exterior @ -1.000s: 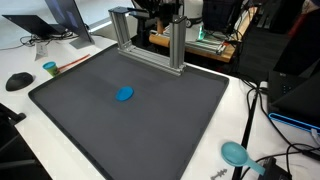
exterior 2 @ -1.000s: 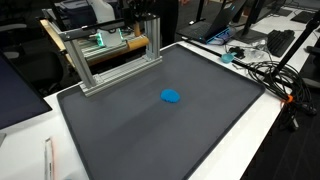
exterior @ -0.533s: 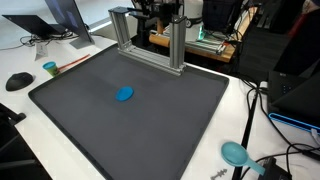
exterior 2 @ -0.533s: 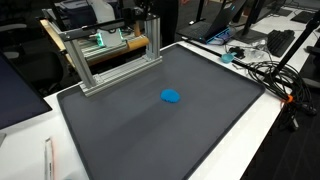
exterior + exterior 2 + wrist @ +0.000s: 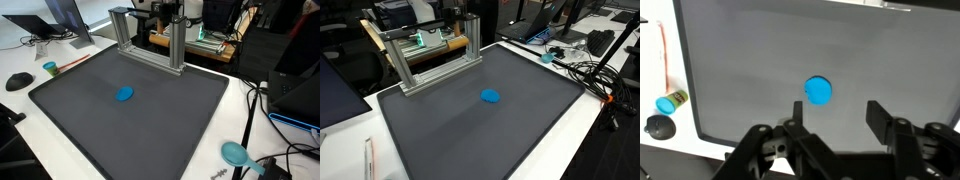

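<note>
Nearest the wrist camera, the claw (image 5: pixel 838 112): fingers spread apart, nothing pinched between them, nothing touched. Hangs above a grey mat (image 5: pixel 750 55), looking down on it. Just past the fingertips in the wrist view, closer to the finger on the picture's left, a small blue disc (image 5: pixel 818 90). Lies flat on the mat, alone, well apart from every edge, and shows in both exterior views (image 5: pixel 124 94) (image 5: pixel 491 96) near the mat's middle. Under the mat, a white table (image 5: pixel 45 150). Off the mat's side in the wrist view, on the white table: a black mouse (image 5: pixel 658 126), just beside it a small bottle with a blue cap (image 5: pixel 668 101) standing upright, and further along a thin orange rod (image 5: pixel 660 55) running along the mat's edge. Same three things in an exterior view: mouse (image 5: pixel 18 81), bottle (image 5: pixel 50 69) standing near the rod (image 5: pixel 70 63). Near another corner, a teal round thing (image 5: pixel 235 153) on the white surface. At the mat's far edge, an aluminium frame (image 5: pixel 177 48), upright, also seen in an exterior view (image 5: pixel 440 72). Beyond that, a laptop (image 5: pixel 30 25) and tangled cables (image 5: pixel 585 75), too cluttered to sort out further.
</note>
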Action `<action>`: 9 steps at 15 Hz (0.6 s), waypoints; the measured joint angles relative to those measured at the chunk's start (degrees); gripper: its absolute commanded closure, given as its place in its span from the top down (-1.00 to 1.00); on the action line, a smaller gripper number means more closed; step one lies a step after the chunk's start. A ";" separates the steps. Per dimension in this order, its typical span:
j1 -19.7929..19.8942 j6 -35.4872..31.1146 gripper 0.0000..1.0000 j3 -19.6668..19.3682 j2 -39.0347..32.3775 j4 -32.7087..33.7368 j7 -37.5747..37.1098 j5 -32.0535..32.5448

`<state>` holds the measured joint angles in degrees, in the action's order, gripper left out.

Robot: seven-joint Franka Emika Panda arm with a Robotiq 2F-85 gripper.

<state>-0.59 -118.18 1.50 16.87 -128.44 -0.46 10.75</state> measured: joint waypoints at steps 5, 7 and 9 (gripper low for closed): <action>-0.32 -1.83 1.00 0.13 -1.15 3.55 1.40 -0.44; -0.37 -2.16 1.00 0.08 -2.05 4.87 2.02 -1.04; -0.37 -2.17 1.00 0.04 -2.60 5.42 2.14 -1.15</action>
<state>-0.96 -120.36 1.54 14.27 -123.03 1.68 9.60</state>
